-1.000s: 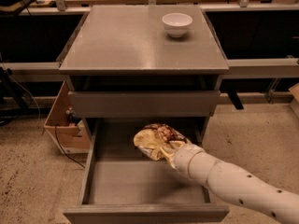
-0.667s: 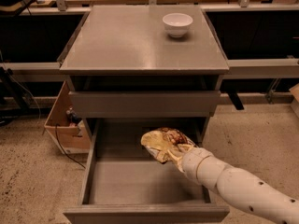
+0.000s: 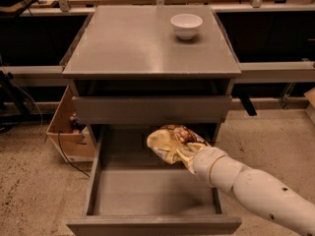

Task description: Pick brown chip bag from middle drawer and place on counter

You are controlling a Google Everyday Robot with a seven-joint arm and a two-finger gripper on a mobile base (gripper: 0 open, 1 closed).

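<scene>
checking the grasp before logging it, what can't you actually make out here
All in the camera view:
the claw, shut on the brown chip bag over the middle drawer: tips hidden by the bag.
the bag's lettering: too small to read.
the drawer's back wall: covered by the upper drawer and the bag.
the cardboard box contents: mostly behind the cabinet side.
the arm: runs off the bottom right edge.
</scene>
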